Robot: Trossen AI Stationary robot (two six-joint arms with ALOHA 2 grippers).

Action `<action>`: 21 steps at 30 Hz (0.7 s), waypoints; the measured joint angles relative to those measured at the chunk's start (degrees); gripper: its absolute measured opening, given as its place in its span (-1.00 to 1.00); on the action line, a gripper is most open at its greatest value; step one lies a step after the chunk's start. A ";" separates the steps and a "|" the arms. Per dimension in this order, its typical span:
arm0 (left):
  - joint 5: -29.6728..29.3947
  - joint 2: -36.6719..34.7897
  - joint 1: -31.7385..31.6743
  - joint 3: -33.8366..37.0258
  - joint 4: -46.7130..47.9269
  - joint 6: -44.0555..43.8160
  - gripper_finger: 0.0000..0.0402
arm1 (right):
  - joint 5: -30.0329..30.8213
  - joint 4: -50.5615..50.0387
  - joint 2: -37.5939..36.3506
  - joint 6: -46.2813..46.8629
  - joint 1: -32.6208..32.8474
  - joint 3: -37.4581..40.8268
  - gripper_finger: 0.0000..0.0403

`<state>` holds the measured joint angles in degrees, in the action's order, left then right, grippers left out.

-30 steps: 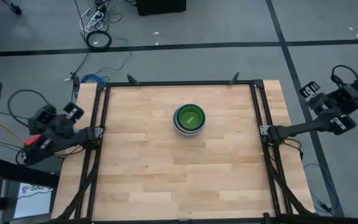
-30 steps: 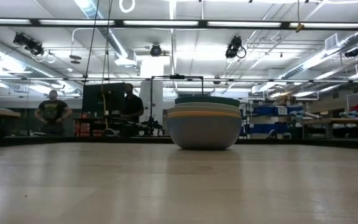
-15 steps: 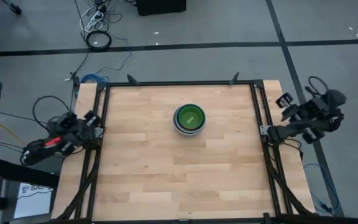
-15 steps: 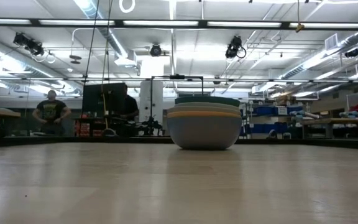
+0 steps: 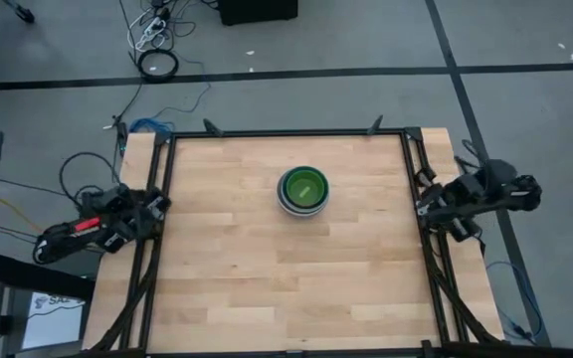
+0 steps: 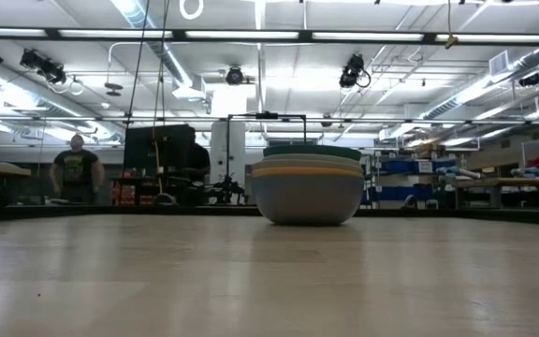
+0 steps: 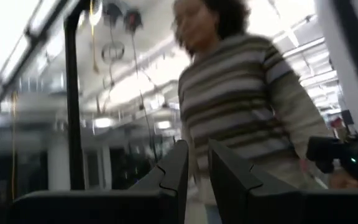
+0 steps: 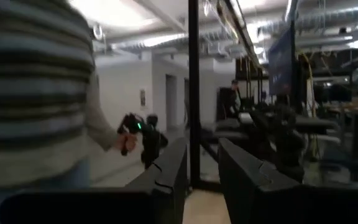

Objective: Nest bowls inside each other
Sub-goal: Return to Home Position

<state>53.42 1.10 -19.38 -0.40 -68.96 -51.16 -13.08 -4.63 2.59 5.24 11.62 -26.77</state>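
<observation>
The bowls [image 5: 302,189] stand nested in one stack at the middle of the table, slightly toward its far edge. From above a lime green bowl shows innermost inside white and darker rims. In the low view the stack [image 6: 307,183] rests on the base of its grey outer bowl, with an orange band and a teal rim above. My left gripper [image 5: 152,204] hangs folded in at the table's left edge, and my right gripper [image 5: 428,202] at the right edge. Both are far from the stack. Each wrist view shows a narrow, empty gap between the fingers: left [image 7: 197,162], right [image 8: 202,155].
Black frame rails [image 5: 155,249] [image 5: 428,259] run along the table's left and right edges beside the arms. A person in a striped sweater [image 7: 241,106] stands at the near side of the table, holding a black device [image 8: 138,140]. Cables [image 5: 157,62] lie on the floor behind.
Both arms have folded down and drawn in. My left gripper has sunk toward the table's left edge and turned somewhat. My right gripper has come from out beyond the right edge down to that edge. The stack of bowls has not moved.
</observation>
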 joint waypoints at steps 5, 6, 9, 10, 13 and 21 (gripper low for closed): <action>4.78 0.01 -0.10 0.00 14.40 8.47 -0.64 | 1.57 -0.46 0.00 -1.37 -0.02 5.65 -0.59; 4.69 0.01 -0.10 0.00 17.82 10.67 -0.64 | 2.84 -0.32 0.00 -0.33 -0.04 6.72 -0.59; 3.54 0.02 -0.10 0.00 27.14 18.39 -0.64 | 8.61 -0.19 0.02 3.43 -0.04 9.41 -0.59; 2.50 0.02 -0.10 0.00 29.33 20.40 -0.64 | 11.31 -0.14 0.00 4.68 -0.04 10.31 -0.59; -0.84 0.02 -0.10 0.00 33.64 24.07 -0.64 | 20.16 -0.25 0.02 5.31 -0.09 12.63 -0.59; -1.48 0.02 -0.10 0.02 41.96 33.04 -0.64 | 38.98 0.07 0.02 1.16 -1.43 16.48 -0.59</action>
<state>51.94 1.12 -19.49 -0.38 -27.00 -18.12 25.90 -4.56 2.61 6.40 10.18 -10.29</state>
